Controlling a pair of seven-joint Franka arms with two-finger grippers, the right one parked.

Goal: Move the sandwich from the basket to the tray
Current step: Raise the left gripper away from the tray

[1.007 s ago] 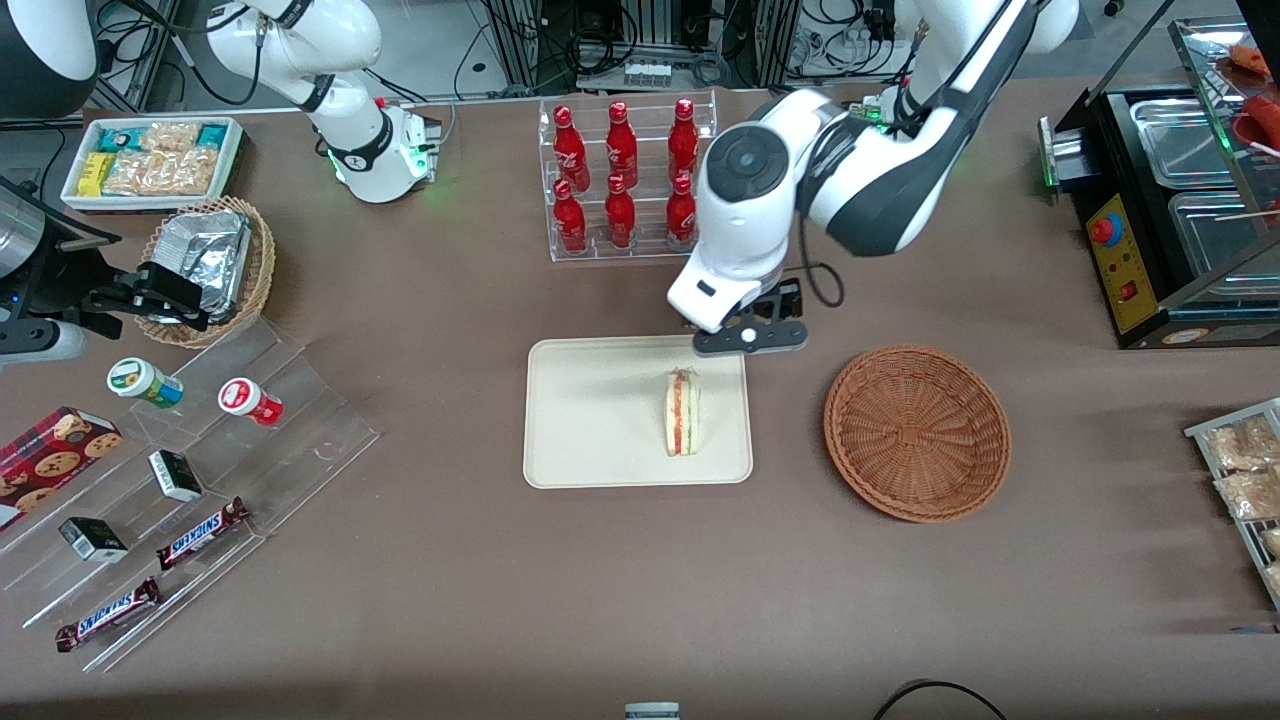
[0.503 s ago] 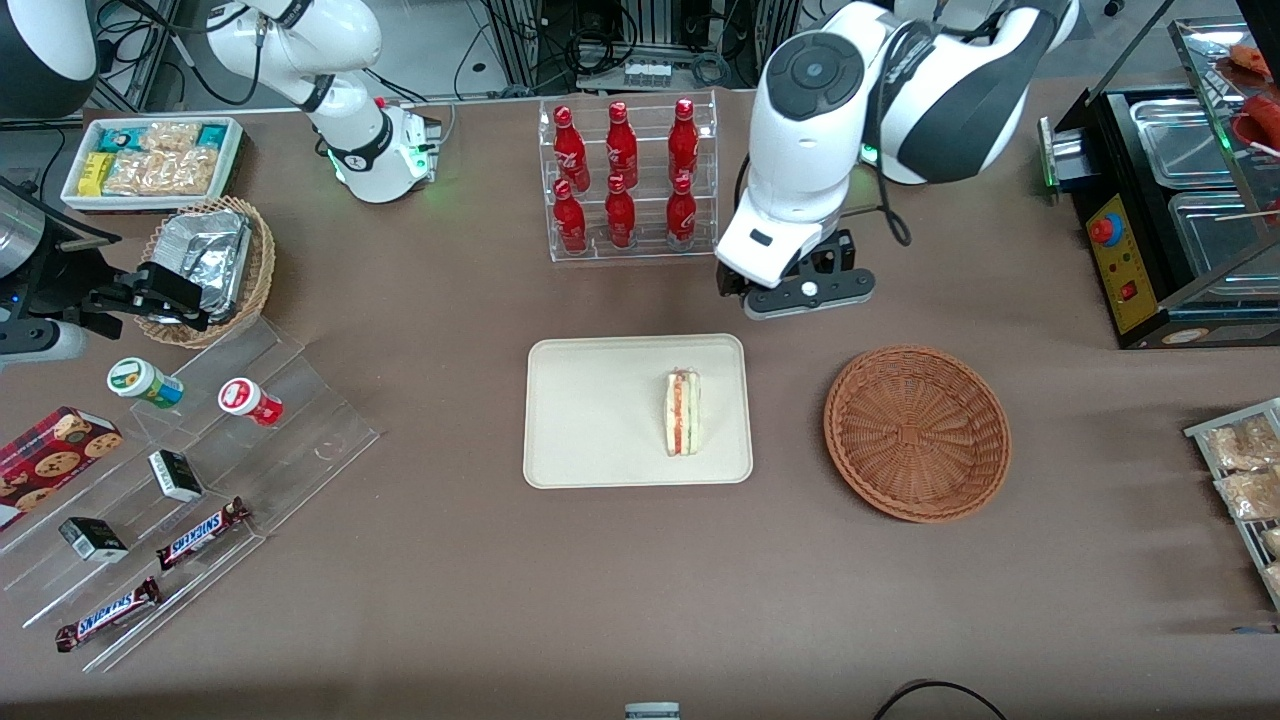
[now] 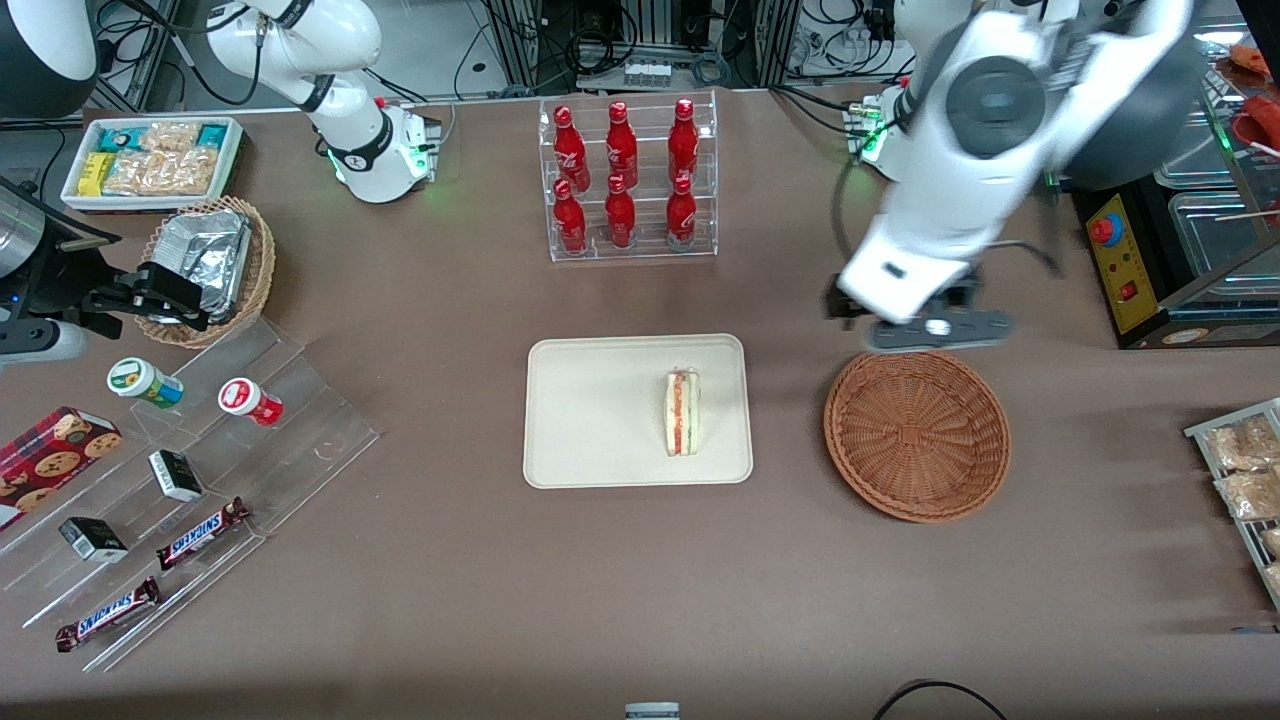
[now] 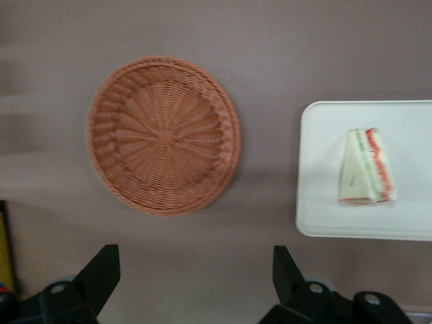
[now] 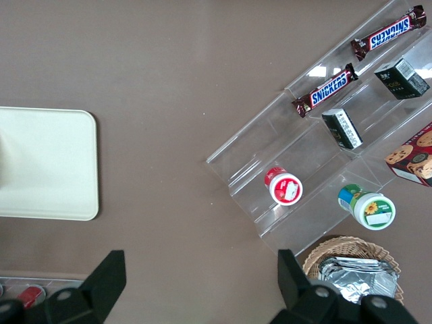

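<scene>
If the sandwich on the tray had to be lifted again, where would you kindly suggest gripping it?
Come from above and close on the two flat bread faces of the sandwich, mid-wedge; it stands on the tray, filling edge up. The end effector hovers open by the basket.

We are seeing a rough woven wicker basket (image 3: 917, 434), a smooth matt cream tray (image 3: 600, 420), soft pale bread on the sandwich (image 3: 683, 412), a matt brown table (image 3: 640, 580), and the gripper (image 4: 196, 283) showing spread black plastic fingers.
</scene>
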